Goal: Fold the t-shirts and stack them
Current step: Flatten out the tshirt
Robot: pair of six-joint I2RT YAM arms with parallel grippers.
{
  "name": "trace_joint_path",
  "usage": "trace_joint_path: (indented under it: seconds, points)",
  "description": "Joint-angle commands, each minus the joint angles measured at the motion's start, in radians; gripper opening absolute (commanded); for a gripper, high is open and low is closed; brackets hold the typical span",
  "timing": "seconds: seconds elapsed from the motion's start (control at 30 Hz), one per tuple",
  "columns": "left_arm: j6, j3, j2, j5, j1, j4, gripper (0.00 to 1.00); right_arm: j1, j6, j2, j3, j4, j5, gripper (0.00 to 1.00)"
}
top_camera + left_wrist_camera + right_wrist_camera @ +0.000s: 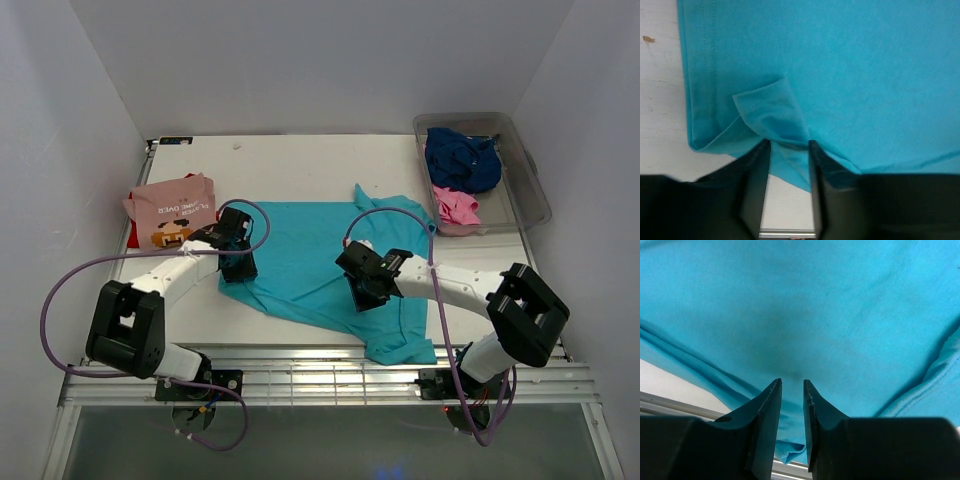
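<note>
Two grippers on turquoise shirt (310, 255), spread crumpled mid-table (300, 160). Left gripper (788, 145) at shirt's left hem, jaws narrow, above raised cloth fold. Right gripper (792, 382) on near right part, jaws nearly closed, above cloth. Salmon shirt (170, 205) folded at left edge. Navy shirt (462, 160) and pink shirt (457, 205) in tub (530, 190), far right.
</note>
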Motion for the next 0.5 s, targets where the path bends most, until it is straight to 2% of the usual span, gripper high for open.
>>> trace_joint_path:
  seconds: [0.0, 0.1, 0.13, 0.27, 0.43, 0.47]
  points:
    - [0.002, 0.0, -0.054, -0.024, -0.001, 0.008, 0.4, -0.018, 0.011, -0.035, 0.031, 0.017, 0.025, 0.3]
    - [0.007, -0.029, -0.071, -0.034, -0.001, -0.004, 0.28, -0.029, 0.001, -0.038, 0.035, 0.019, 0.024, 0.3]
    - [0.007, -0.034, -0.079, -0.032, -0.001, -0.013, 0.2, -0.033, -0.003, -0.038, 0.038, 0.019, 0.024, 0.3]
    - [-0.024, -0.045, -0.155, 0.008, -0.009, -0.038, 0.01, -0.052, -0.02, -0.032, 0.051, 0.019, 0.024, 0.3]
    - [-0.046, -0.01, -0.217, -0.001, -0.012, -0.095, 0.0, -0.079, -0.04, -0.027, 0.074, 0.022, 0.022, 0.3]
    - [-0.046, -0.005, -0.215, -0.008, -0.012, -0.101, 0.05, -0.083, -0.043, -0.026, 0.077, 0.02, 0.02, 0.3]
